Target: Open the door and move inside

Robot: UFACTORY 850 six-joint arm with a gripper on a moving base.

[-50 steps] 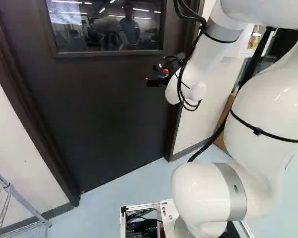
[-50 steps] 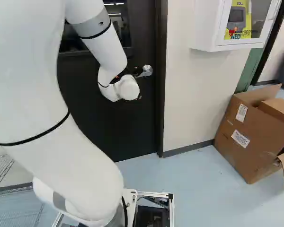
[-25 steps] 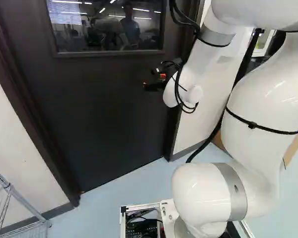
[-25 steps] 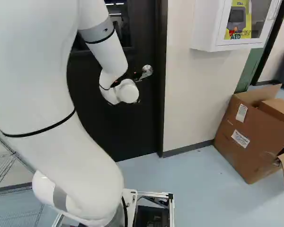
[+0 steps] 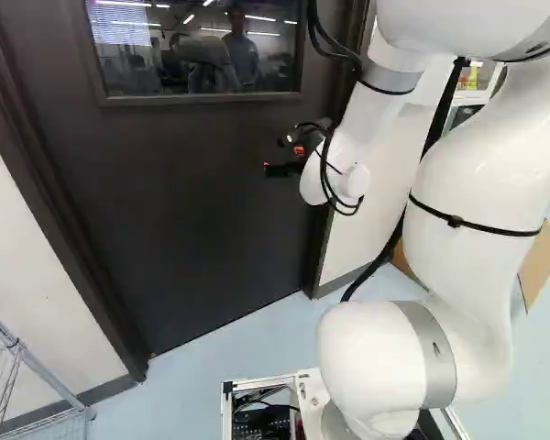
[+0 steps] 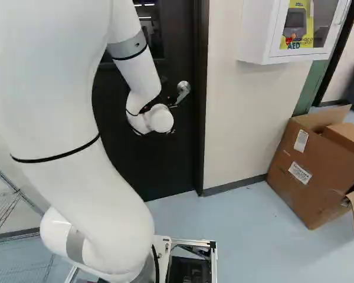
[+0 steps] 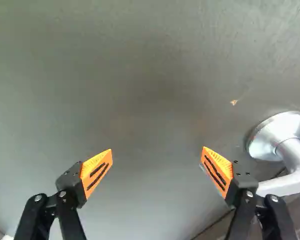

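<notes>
Gripper (image 5: 278, 154) is holding its fingers wide apart facing the closed dark door (image 5: 183, 211), with the silver handle (image 7: 292, 150) slanting downward just beside one finger, contact indeterminable.

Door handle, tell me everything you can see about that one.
The door handle looks like smooth, silvery metal: a round plate on the dark door, a short neck, and a lever. It sits near the door's edge, beside the door frame. In the right base view the lever slants downward toward the arm. In the wrist view it lies outside the open gripper, its end partly hidden behind one finger; whether they touch, I can't tell for sure.
</notes>
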